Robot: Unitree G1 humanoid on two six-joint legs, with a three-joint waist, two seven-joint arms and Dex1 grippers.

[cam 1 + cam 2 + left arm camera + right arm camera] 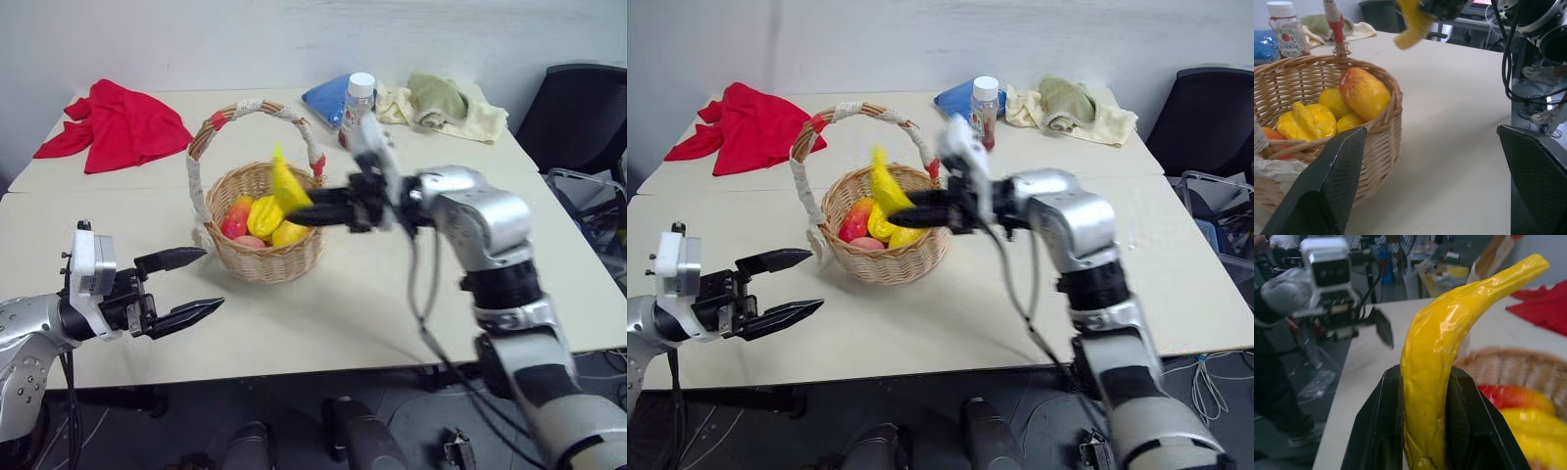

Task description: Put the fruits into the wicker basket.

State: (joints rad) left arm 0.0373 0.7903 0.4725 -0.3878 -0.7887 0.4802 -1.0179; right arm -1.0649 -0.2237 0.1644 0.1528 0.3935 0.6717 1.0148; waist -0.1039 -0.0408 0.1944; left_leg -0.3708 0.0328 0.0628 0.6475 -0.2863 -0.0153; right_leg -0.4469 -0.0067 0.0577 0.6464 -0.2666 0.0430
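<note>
A curved yellow banana (1437,362) stands clamped between the two black fingers of the right gripper (312,213), held in the air over the near-right rim of the wicker basket (260,257), which sits toward the middle of the table (392,294). Inside the basket the orange-red and yellow mango (1364,93) already lies on top of smaller yellow and red fruits (1308,122). The left gripper (186,289) hovers with its jaws wide and empty, near the table's front edge, just left of the basket. The main risk, as I judge it: the basket is fairly full, so a banana released near the rim could bounce or roll out onto the table. The tall cloth-wrapped handle (201,166) arches close by and could snag the banana's raised tip.
</note>
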